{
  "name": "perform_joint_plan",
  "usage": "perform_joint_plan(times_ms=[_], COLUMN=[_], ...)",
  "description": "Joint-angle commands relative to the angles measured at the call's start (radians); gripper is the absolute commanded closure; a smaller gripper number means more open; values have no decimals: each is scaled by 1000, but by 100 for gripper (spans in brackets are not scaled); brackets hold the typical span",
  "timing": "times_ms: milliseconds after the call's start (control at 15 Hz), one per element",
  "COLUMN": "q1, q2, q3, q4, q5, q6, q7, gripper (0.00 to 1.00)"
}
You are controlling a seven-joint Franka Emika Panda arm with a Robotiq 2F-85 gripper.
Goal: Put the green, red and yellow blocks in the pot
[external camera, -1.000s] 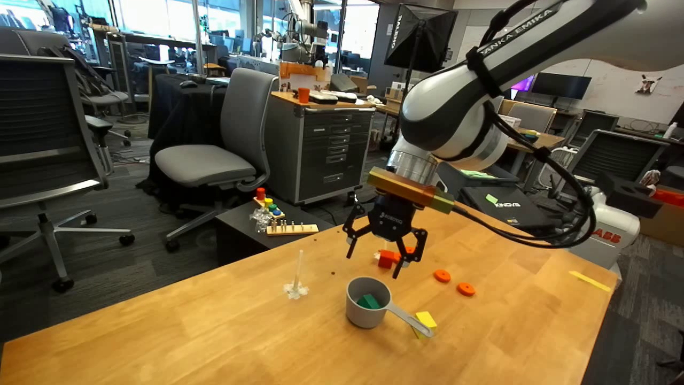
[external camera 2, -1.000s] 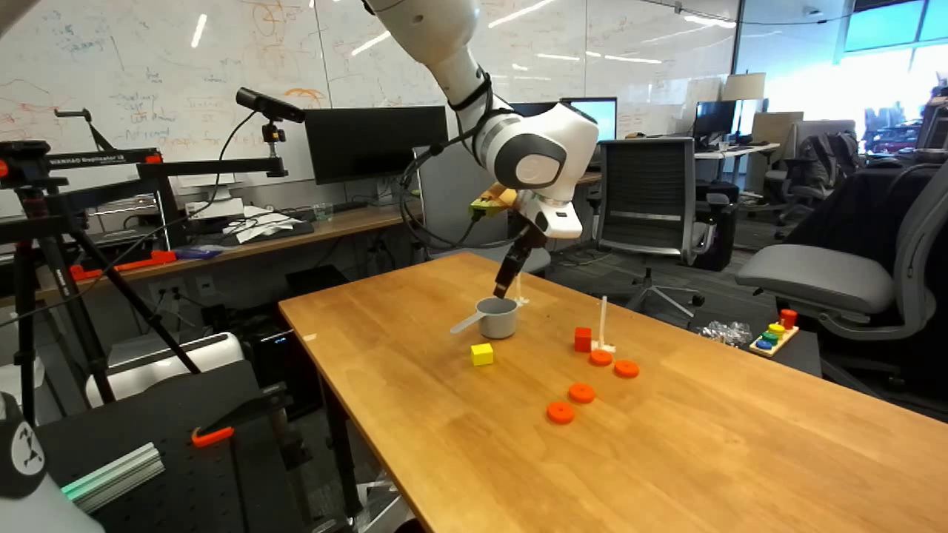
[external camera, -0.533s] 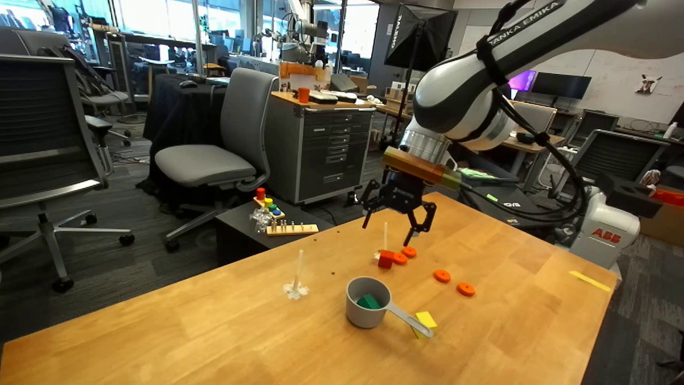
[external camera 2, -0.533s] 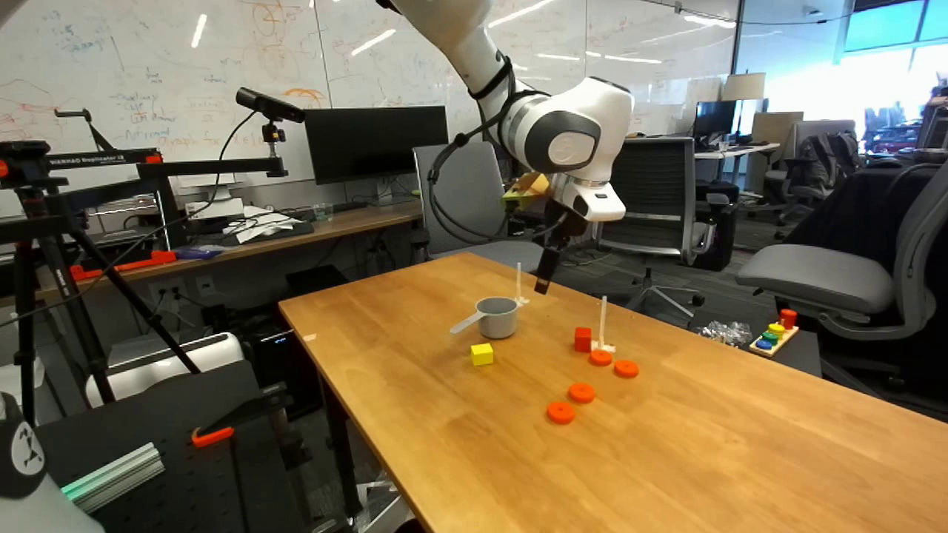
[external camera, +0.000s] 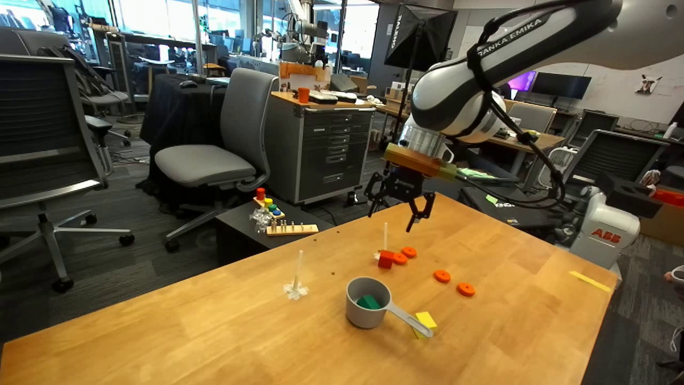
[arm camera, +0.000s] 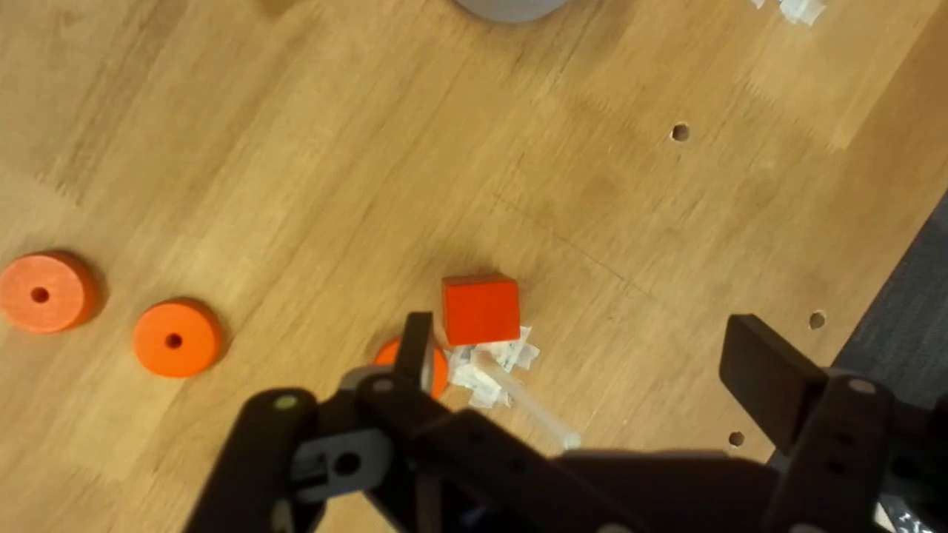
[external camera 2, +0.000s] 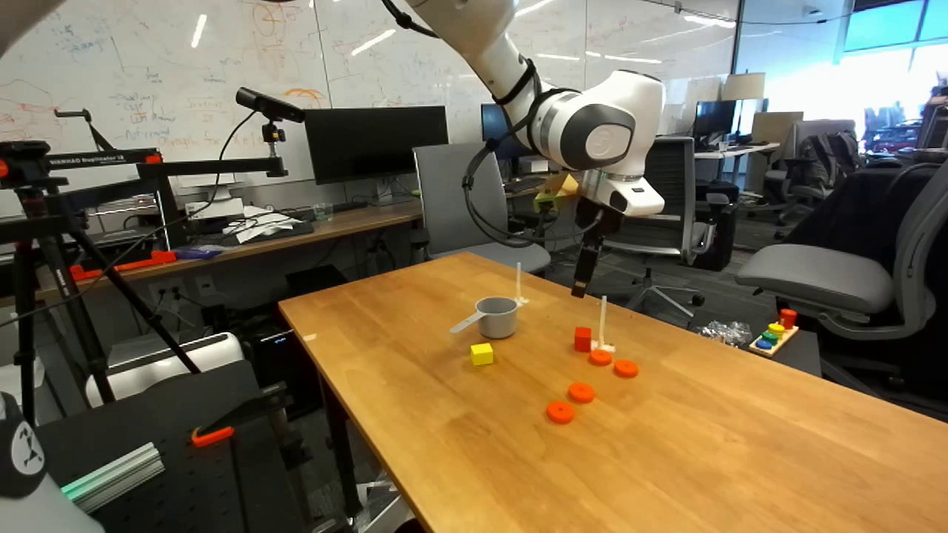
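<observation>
The arm (external camera: 513, 53) is white with dark grey panels (external camera 2: 575, 141) and lettering (external camera: 513, 36) ending in "EMIKA" (a black strap (external camera: 479, 69) crosses beside it). It carries a thick black cable (external camera: 526, 138). Next to a shiny silver collar (external camera: 422, 140) is an amber bar (external camera: 414, 159), yellow-green at one end. The hand (external camera: 389, 222) is black, with jointed fingers (arm camera: 770, 377) and round screw heads (arm camera: 863, 386).

In an exterior view: set above table (external camera: 187, 331), aimed down aslant toward drawer cabinet (external camera: 336, 155) and windows (external camera: 155, 18); steep enough to see inside pot (external camera: 364, 318). In an exterior view: flatter slant, faces whiteboard (external camera 2: 355, 74); pot shows smaller. Both exterior views share table, pot and red block (external camera: 385, 260), from crossing angles. Wrist view: close, looks nearly straight down past gripper (arm camera: 578, 333) along lower edge; shares red block with both, pot clipped at top.
</observation>
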Motion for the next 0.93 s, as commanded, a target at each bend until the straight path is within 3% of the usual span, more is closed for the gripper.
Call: perform_joint_plan(times_ms=[0,867], q1=[2,-5], q2=[83,242], q3=[-12,-23], q4=[131,309], q5=[-37,-67], q6=[-74,-181], q7=[26,52], gripper=[0,0])
